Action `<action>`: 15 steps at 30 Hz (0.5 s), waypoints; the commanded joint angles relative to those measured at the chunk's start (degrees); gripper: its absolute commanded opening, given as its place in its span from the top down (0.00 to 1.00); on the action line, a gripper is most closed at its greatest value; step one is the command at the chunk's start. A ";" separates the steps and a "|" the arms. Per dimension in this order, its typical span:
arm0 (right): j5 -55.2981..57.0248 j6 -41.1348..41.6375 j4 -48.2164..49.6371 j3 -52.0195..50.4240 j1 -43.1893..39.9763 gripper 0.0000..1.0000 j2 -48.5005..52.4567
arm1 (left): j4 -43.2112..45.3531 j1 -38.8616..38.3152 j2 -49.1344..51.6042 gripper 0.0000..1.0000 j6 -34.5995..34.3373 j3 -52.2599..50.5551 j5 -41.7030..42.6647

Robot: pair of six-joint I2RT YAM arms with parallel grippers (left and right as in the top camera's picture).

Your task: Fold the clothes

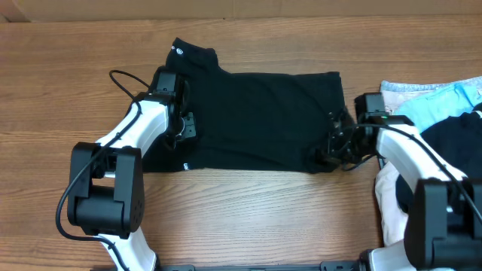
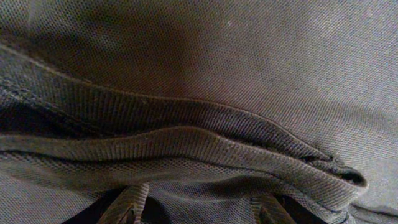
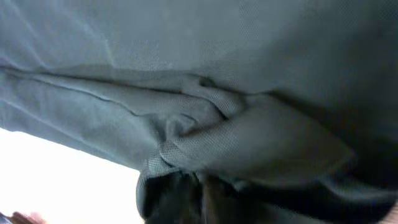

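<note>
The clothes (image 1: pixel 263 113), a black T-shirt, lie flat as a wide rectangle mid-table, with a flap sticking out at the top left and a tiny white tag (image 1: pixel 186 166) at the lower left corner. My left gripper (image 1: pixel 186 126) rests on the shirt's left edge. In the left wrist view its fingers (image 2: pixel 132 205) stand apart, with a ridge of knit cloth (image 2: pixel 186 143) lying across them. My right gripper (image 1: pixel 334 143) is at the shirt's lower right edge. In the right wrist view, the right gripper (image 3: pixel 202 186) has its dark jaws close together on a bunched fold of the cloth (image 3: pixel 249 143).
A light-blue garment (image 1: pixel 444 98) and another dark garment (image 1: pixel 459 128) are heaped at the right edge, with white cloth (image 1: pixel 388 203) below them under my right arm. A black cable (image 1: pixel 124 79) loops beside my left arm. Bare wooden table (image 1: pixel 263 218) lies in front of the shirt.
</note>
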 commanded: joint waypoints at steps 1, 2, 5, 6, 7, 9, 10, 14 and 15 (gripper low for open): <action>1.51 0.11 -1.16 0.52 -0.11 0.82 -1.14 | 0.31 0.09 0.37 0.42 0.04 1.05 -0.59; 2.16 0.11 -1.22 0.48 -0.09 0.77 -1.01 | 0.31 0.09 0.37 0.41 0.04 1.05 -0.59; 2.29 0.76 -0.31 0.39 0.04 0.71 -0.22 | 0.37 0.09 0.37 0.42 0.02 1.05 -0.59; 2.32 1.44 -0.04 0.37 0.04 0.68 0.24 | 0.39 0.09 0.37 0.41 0.04 1.05 -0.59; 2.29 1.44 0.02 0.37 0.04 0.63 0.79 | 0.39 0.09 0.37 0.41 0.04 1.05 -0.59; 2.16 1.55 0.39 0.37 0.04 0.58 2.08 | 0.28 0.09 0.37 0.42 0.04 1.05 -0.59; 1.42 1.64 0.79 0.37 0.04 0.57 2.84 | 0.28 0.09 0.37 0.42 0.04 1.05 -0.59; -4.22 1.57 4.20 0.37 0.39 0.58 5.79 | 0.28 0.11 0.37 0.42 0.04 1.05 -0.59; -4.22 1.62 4.85 0.37 0.61 0.69 6.29 | 0.28 0.11 0.37 0.42 0.04 1.05 -0.59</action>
